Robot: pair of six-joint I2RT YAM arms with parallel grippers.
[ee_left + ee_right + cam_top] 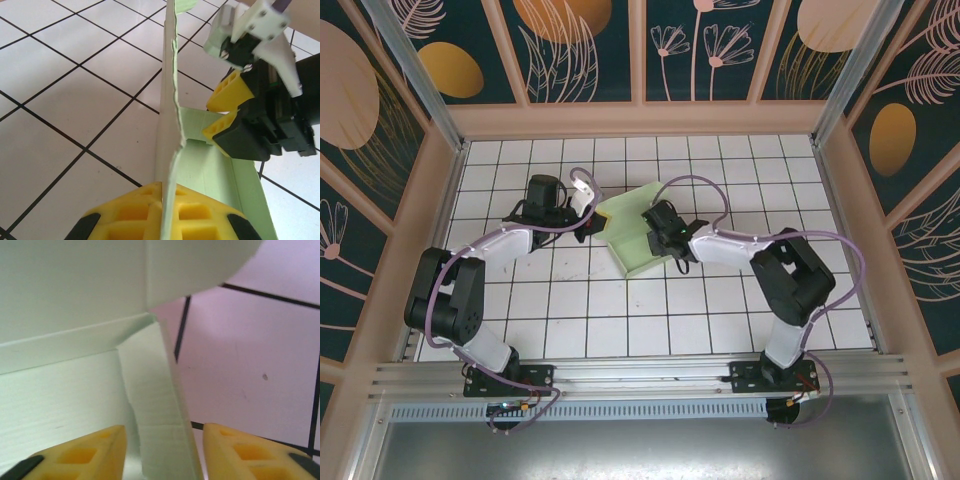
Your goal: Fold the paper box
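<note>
A pale green, partly folded box (632, 248) is lying on a white tiled table (570, 320). At the box's left side, the left gripper (162, 200) is clenching one upright wall of the box between its yellow fingers. At the box's right side, the right gripper (164, 427) is hanging released, with its fingers spread and a short raised flap of the box standing between them.
</note>
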